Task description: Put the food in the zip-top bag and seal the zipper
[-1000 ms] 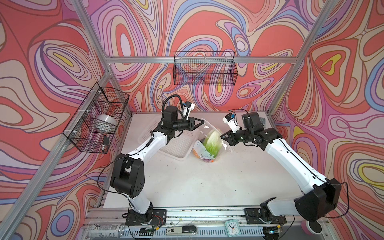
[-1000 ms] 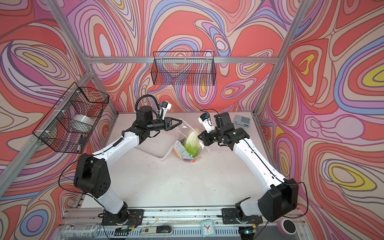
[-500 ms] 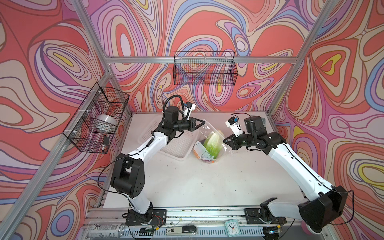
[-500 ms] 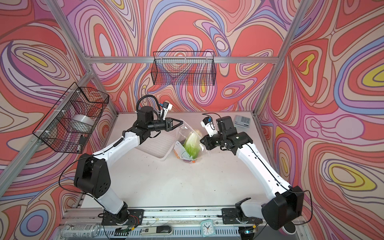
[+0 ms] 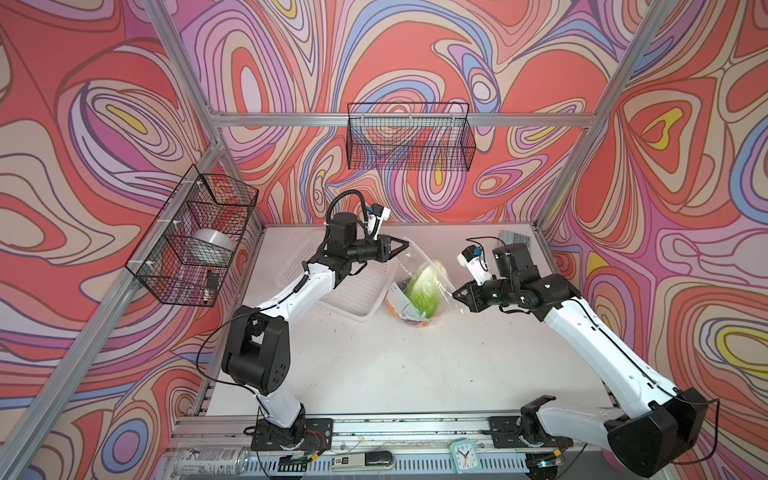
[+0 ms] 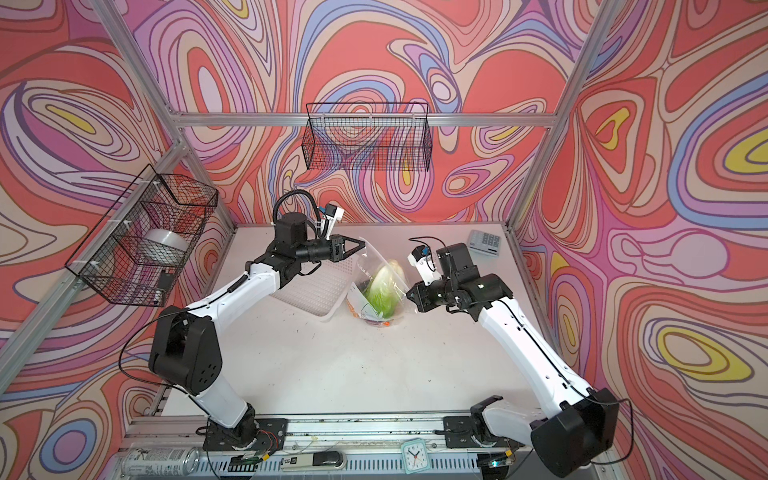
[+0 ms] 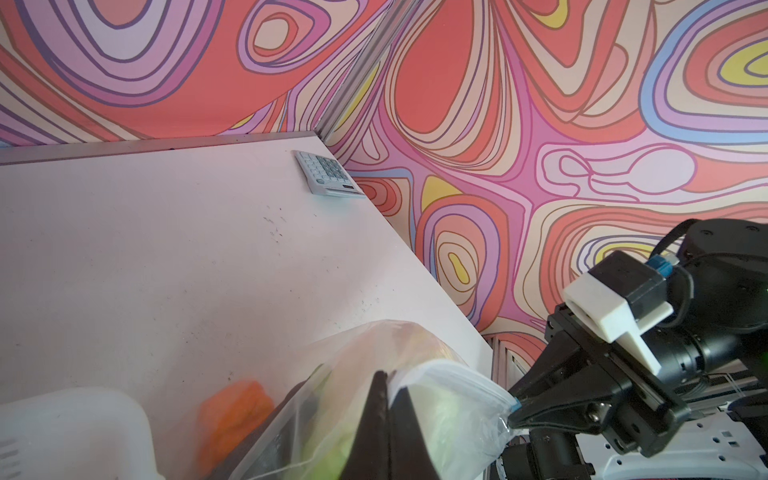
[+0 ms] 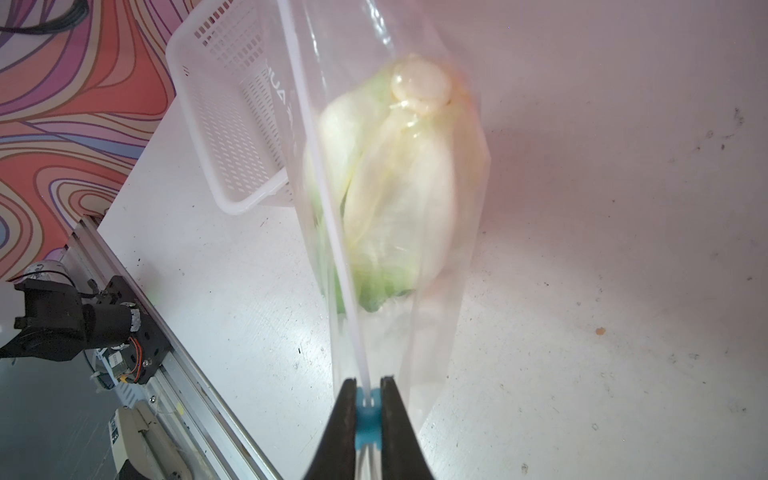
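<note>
Right claw (image 8: 368, 381) pulled one slider (image 8: 368, 419); left claw (image 7: 383, 380) holds one bag (image 8: 436, 353)

2 white-and-black robot arms (image 5: 299, 291) (image 5: 590, 332), 1 clear plastic zip-top bag (image 8: 399, 345) with 1 light-blue slider tab (image 8: 368, 419), 1 green-white napa cabbage (image 5: 424, 291), 1 white perforated plastic basket (image 5: 353, 291), 2 black wire wall baskets (image 5: 409, 141) (image 5: 195, 249), 1 grey calculator (image 6: 484, 242), 1 mint alarm clock (image 5: 462, 454), 1 silver drink can (image 5: 210, 460).

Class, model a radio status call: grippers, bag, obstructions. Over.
Left gripper shut on bag corner. Right gripper shut on slider. Cabbage inside, bag stretched between grippers. Basket beside, not blocking.
</note>
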Robot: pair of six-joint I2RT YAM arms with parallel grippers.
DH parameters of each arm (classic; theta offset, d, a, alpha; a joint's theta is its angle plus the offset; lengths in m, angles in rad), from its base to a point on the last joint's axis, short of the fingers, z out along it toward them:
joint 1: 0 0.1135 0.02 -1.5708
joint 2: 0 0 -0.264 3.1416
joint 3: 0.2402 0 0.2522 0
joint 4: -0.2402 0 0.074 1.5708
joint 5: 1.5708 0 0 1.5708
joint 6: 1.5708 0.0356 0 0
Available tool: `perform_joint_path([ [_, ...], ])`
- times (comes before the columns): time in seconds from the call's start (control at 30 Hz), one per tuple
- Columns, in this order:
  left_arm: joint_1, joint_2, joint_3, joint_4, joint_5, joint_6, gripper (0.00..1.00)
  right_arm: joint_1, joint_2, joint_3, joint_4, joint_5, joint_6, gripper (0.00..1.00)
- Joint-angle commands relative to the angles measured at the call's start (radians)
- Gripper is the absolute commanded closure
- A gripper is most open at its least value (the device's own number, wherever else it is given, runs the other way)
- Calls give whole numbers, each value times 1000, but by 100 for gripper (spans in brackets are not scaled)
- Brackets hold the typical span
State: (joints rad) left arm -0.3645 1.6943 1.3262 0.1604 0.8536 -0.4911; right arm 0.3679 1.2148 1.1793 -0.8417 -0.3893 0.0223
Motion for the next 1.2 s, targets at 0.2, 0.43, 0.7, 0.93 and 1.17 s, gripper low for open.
perform_joint_path([
  [0.2,36,15,33,45,-66,-12,100,-4,-61,-55,-127,19,42,88],
  [0.43,36,17,34,42,-78,-9,100,-3,-80,-42,-158,1,54,87],
  [0.7,37,24,37,39,-76,-6,100,2,-109,-24,-171,-14,79,87],
  [0.93,39,24,38,31,-76,1,100,1,-116,-18,-188,-22,96,87],
  [1.17,41,25,39,43,-65,-16,100,1,-126,4,-184,8,93,88],
])
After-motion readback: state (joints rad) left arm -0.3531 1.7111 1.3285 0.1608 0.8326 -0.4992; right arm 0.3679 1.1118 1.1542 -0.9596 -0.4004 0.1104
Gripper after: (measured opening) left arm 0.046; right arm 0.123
